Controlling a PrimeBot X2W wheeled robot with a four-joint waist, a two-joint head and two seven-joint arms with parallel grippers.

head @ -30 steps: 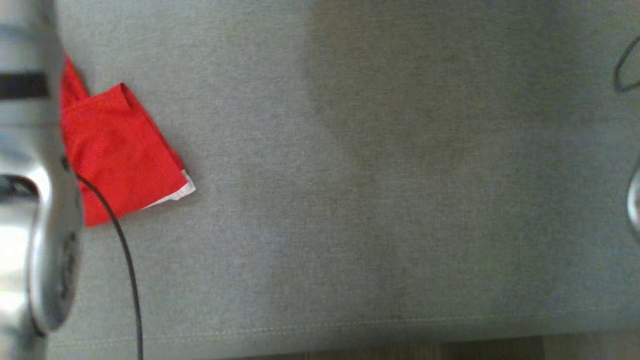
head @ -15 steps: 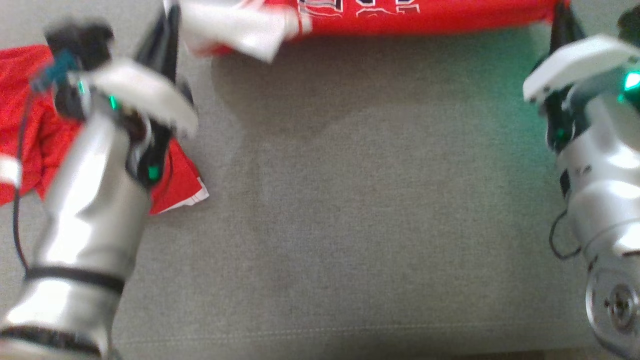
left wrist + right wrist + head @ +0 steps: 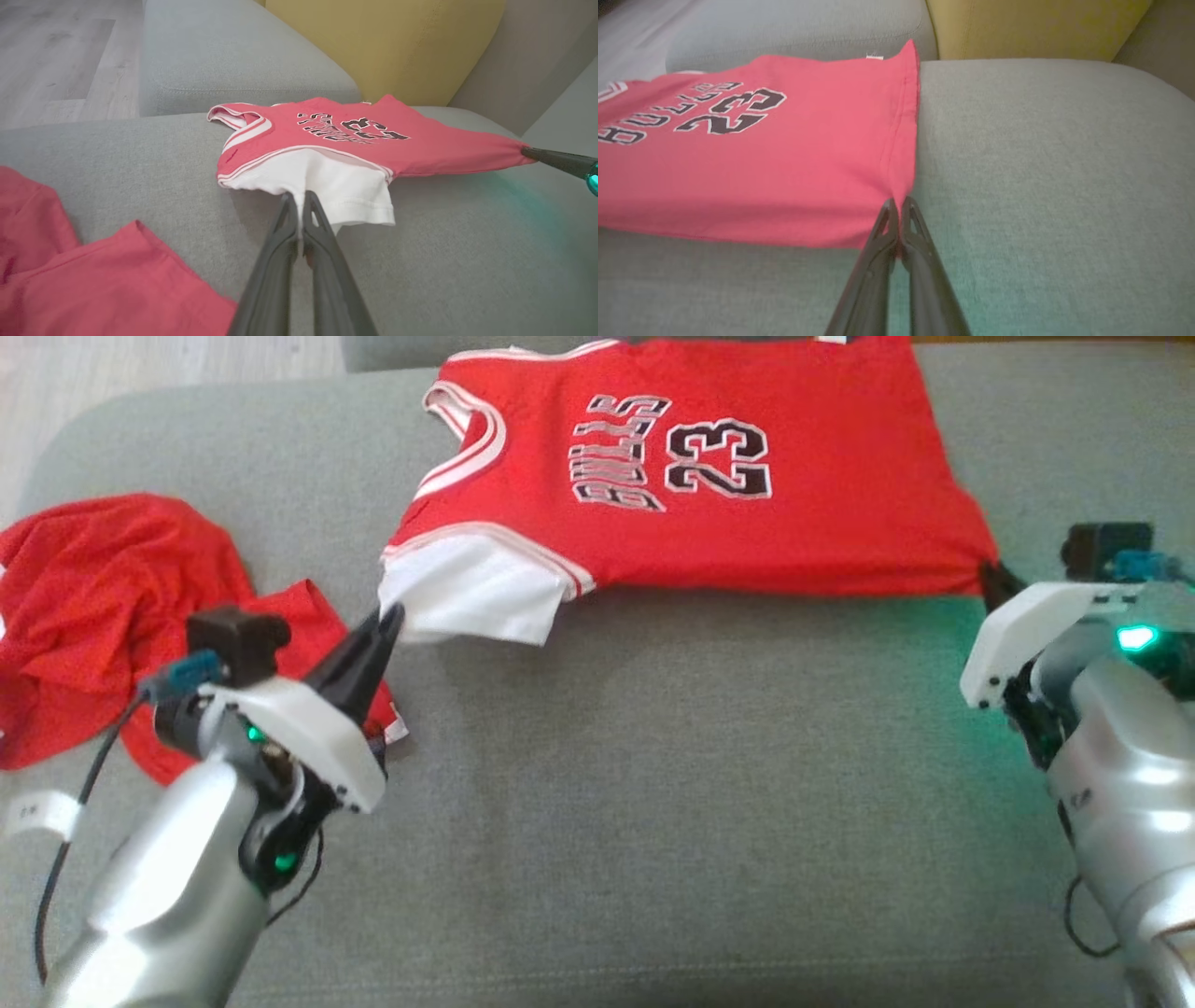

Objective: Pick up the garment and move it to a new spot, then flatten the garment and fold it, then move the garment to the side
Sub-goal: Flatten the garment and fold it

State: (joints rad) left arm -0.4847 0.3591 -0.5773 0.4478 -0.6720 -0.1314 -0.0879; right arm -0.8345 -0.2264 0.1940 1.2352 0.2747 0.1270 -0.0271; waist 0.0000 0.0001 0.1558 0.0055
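Grasping the garment (image 3: 709, 513) at two corners, both tools hold it spread across the grey sofa seat (image 3: 700, 784). The garment is a red short-sleeved jersey with black lettering and the number 23 outlined in white. It lies printed side up at the far middle of the seat, neck and armhole trim toward the robot's left, hem toward the robot's right.

Left tool (image 3: 390, 619): clenched on the white sleeve at the near left corner of the garment. In the left wrist view the two dark fingers (image 3: 275, 270) meet at the tips with the white fabric pinched between them.

Right tool (image 3: 991, 581): clenched on the near right corner of the red hem. In the right wrist view the tips press together on that corner, and the fabric draws to a point there. The near edge of the garment runs nearly straight between the two tools.

A second red cloth (image 3: 103, 607) lies crumpled on the seat at the robot's left, beside the left arm (image 3: 177, 877), near the garment but apart from it. A yellow cushion (image 3: 383, 42) stands behind the seat, just beyond the garment's far edge. Wooden floor (image 3: 56, 56) shows past the left end of the sofa. A green lamp (image 3: 1137, 637) glows on the right wrist and tints the seat beside it.
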